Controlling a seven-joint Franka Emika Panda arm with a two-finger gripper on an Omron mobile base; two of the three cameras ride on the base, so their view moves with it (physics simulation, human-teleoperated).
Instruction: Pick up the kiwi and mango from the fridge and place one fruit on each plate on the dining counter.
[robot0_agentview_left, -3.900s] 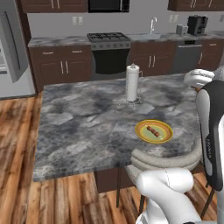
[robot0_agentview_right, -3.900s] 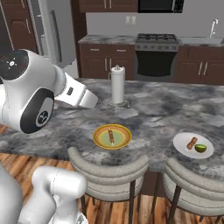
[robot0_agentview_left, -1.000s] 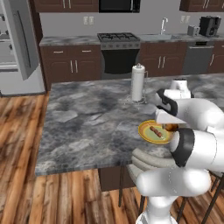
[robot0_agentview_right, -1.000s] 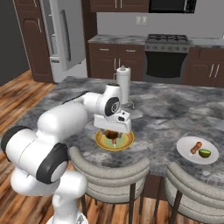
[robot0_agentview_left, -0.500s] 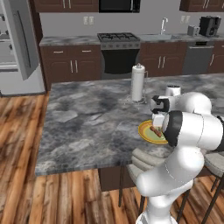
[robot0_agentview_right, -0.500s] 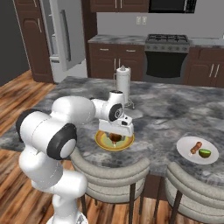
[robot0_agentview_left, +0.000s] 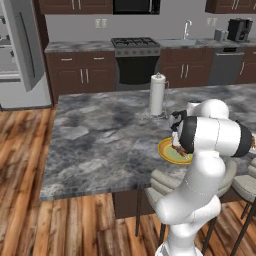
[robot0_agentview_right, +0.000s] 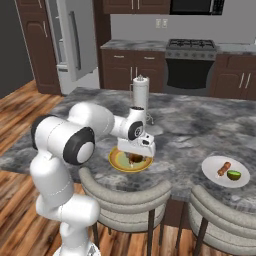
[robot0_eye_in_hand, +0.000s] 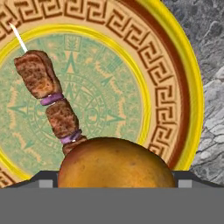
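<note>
Mango (robot0_eye_in_hand: 116, 162) sits between the spread claw (robot0_agentview_right: 136, 158) fingers over the yellow plate (robot0_eye_in_hand: 183, 87), kebab (robot0_eye_in_hand: 52, 107) just beyond; no writing shows.

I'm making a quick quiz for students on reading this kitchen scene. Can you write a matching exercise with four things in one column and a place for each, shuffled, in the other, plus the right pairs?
Things:
1. mango
2. kiwi
3. paper towel roll
4. skewer of meat

Places:
A. lying on the yellow plate, just beyond the orange fruit in the hand view
B. standing upright on the dining counter, behind the yellow plate
C. on the white plate
D. right at the gripper, over the yellow plate

Pairs: 1-D, 2-C, 3-B, 4-A
</note>
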